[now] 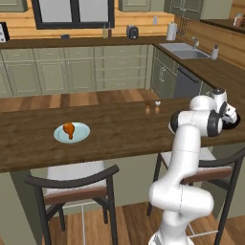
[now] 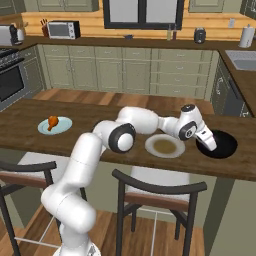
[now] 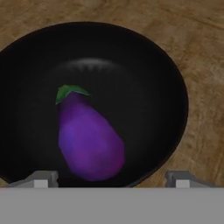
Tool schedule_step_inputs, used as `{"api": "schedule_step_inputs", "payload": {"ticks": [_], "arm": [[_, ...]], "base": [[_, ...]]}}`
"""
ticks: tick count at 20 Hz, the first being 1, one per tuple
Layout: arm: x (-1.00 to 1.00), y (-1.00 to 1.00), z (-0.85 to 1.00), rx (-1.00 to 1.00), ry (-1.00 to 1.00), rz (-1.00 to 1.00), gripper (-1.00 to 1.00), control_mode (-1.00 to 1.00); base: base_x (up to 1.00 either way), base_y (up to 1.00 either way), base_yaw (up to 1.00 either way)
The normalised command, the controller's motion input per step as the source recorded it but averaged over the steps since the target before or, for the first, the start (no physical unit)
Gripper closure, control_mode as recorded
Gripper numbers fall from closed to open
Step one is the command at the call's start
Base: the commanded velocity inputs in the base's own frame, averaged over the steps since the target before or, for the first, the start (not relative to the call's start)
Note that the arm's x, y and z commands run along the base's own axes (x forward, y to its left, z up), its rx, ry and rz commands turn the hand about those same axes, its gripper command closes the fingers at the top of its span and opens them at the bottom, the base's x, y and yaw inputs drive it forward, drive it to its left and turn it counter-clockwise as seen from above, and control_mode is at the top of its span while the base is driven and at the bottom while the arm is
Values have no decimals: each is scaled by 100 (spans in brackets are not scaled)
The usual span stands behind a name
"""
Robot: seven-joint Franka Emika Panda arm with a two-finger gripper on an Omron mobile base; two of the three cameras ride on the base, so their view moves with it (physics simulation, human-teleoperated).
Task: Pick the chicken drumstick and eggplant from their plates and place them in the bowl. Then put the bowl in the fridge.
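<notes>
A long dark wooden worktop point(image 1: 119, 131) runs across the kitchen, with two small shakers point(image 1: 152, 106) standing close together near its far edge and two dark-framed stools with pale seats point(image 1: 72, 184) tucked under its near side. Behind it, sage-green cabinets point(image 1: 72, 69) line the back wall under a dark counter that carries a microwave point(image 2: 63, 29), a toaster point(image 2: 7, 35), a small dark appliance point(image 1: 132, 32) and a paper towel roll point(image 1: 171, 31). A steel sink point(image 1: 184, 50) sits in the side counter above a dark dishwasher front point(image 1: 186, 83), and an oven point(image 2: 10, 80) stands at the far left of the right base view.
</notes>
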Motion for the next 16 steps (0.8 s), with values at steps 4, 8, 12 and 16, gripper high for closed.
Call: {"api": "schedule_step_inputs", "payload": {"ticks": [4,8,12,16], "arm": [[-29,2,31,0,0,0,-100,-100],[-96,74,12,-2,3,0,-100,-100],[-63,100,0,-8,0,7,-100,-100],[-8,100,0,0,4,14,-100,-100]], "base": [[0,0,0],[0,0,0],[0,0,0],[0,0,0]]}}
